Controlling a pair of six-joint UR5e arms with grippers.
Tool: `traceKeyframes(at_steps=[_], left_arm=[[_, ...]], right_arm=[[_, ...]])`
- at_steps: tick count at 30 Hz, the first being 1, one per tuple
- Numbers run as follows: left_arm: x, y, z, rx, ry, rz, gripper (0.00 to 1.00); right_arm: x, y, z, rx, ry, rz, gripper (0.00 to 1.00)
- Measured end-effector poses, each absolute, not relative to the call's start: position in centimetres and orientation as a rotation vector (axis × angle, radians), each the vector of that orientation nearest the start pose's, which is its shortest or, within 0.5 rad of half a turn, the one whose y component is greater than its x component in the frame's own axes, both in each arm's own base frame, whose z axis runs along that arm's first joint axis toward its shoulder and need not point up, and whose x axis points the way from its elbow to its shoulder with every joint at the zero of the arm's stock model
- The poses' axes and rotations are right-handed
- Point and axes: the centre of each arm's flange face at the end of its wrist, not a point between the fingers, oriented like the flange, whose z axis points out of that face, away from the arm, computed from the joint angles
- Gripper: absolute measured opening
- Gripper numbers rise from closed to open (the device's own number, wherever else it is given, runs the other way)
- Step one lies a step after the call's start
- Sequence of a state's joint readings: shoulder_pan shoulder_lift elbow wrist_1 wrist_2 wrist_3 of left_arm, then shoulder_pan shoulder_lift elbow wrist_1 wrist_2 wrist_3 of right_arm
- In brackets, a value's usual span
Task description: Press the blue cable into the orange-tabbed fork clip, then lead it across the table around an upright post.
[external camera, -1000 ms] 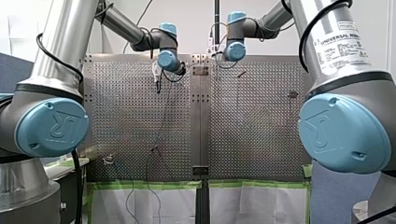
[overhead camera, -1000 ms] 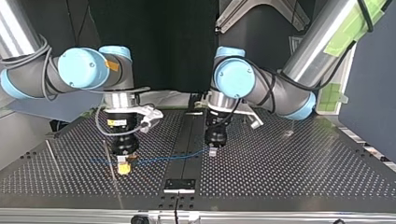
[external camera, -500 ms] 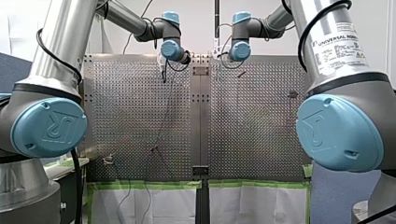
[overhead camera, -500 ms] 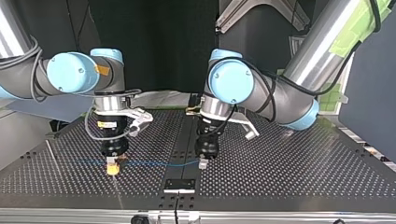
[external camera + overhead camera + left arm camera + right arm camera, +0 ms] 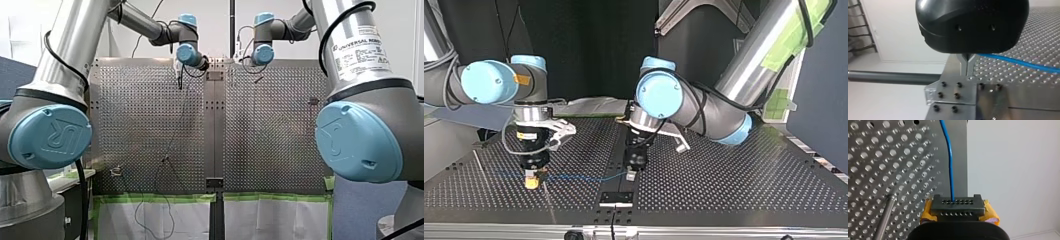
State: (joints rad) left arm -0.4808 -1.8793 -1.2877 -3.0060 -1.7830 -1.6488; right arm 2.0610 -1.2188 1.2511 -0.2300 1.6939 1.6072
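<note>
The blue cable (image 5: 584,176) hangs just above the perforated table (image 5: 734,185), stretched between my two grippers. My left gripper (image 5: 630,176), black with metal fingers, is shut on one end near the table's centre seam. In the left wrist view, the fingers (image 5: 967,61) pinch together and the cable (image 5: 1018,62) leads off to one side. My right gripper (image 5: 531,184), with yellow pads, is shut on the cable at the top view's left. In the right wrist view, the cable (image 5: 950,165) runs straight ahead from its closed fingers (image 5: 958,202). I cannot pick out an orange-tabbed clip.
A thin metal rod (image 5: 885,217) stands beside my right gripper. A black bracket (image 5: 616,197) sits on the centre seam at the table's edge, just past my left gripper. Small fixtures (image 5: 116,171) (image 5: 313,101) sit on the board in the front view.
Both arms have carried the cable towards the top view's left and closer to that camera. In the front view they have moved farther away. Both grips are unchanged.
</note>
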Motion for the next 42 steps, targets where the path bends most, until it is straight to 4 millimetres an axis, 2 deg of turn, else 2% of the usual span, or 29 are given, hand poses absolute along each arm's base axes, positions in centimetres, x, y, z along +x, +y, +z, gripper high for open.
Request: traceKeyframes(at_steps=[15, 25, 28, 37, 42], left_arm=[[50.4, -42.0, 49.7, 0.141, 1.455, -0.345, 0.0], [51.0, -45.7, 48.7, 0.179, 1.471, -0.385, 0.0], [51.1, -46.5, 48.9, 0.179, 1.461, -0.398, 0.0], [51.1, -47.8, 50.0, 0.173, 1.435, -0.431, 0.0], [51.0, -48.6, 49.6, 0.178, 1.44, -0.44, 0.0]], right_arm=[[38.5, -54.3, 47.0, 1.249, -0.969, 1.583, 0.0], [36.9, -55.5, 47.0, 1.229, -0.987, 1.56, 0.0], [36.3, -55.8, 47.0, 1.223, -0.992, 1.553, 0.0], [34.4, -57.0, 46.9, 1.202, -1.007, 1.527, 0.0], [33.3, -57.6, 46.9, 1.193, -1.016, 1.511, 0.0]])
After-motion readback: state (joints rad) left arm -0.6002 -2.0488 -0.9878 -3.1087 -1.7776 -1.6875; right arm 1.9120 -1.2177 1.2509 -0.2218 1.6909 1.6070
